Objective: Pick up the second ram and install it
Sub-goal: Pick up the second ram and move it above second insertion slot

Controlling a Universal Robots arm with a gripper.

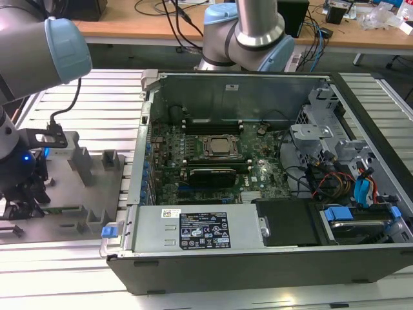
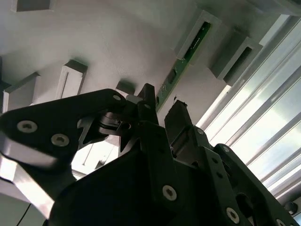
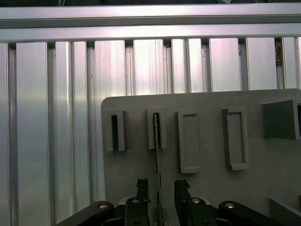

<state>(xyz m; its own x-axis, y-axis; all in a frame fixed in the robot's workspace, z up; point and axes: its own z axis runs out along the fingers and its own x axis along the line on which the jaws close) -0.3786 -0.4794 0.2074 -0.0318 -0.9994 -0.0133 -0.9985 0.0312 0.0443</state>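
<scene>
**Figure.** Black 2-finger gripper (image 3: 161, 186) with its fingers (image 3: 142, 188) apart, straddling the second ram (image 3: 156, 150), a long, narrow green circuit-board stick seen edge-on in the first wrist view. Neither pad visibly touches the stick, which lies nearer 1 finger than the other. Its far end stands in a slotted grey holder (image 3: 156, 123) on the flat grey fixture plate (image 3: 263, 165), which rests on the ribbed aluminium table (image 3: 47, 117). The plate sits at the exterior view's left, low in the frame. It is right beside the open dark computer case (image 1: 258, 278) at centre, with the large green motherboard (image 1: 258, 174) inside it.

**Risk (judged).** Because the stick is off-centre in the gap, closing would likely push it sideways first. That could tilt it in the holder, or give a skewed grip that jams on lifting.

**Count.** 1 gripper, 2 fingers, 1 stick, 4 narrow holders in 1 row in the first wrist view, 1 plate, 1 case, 1 motherboard.
</scene>
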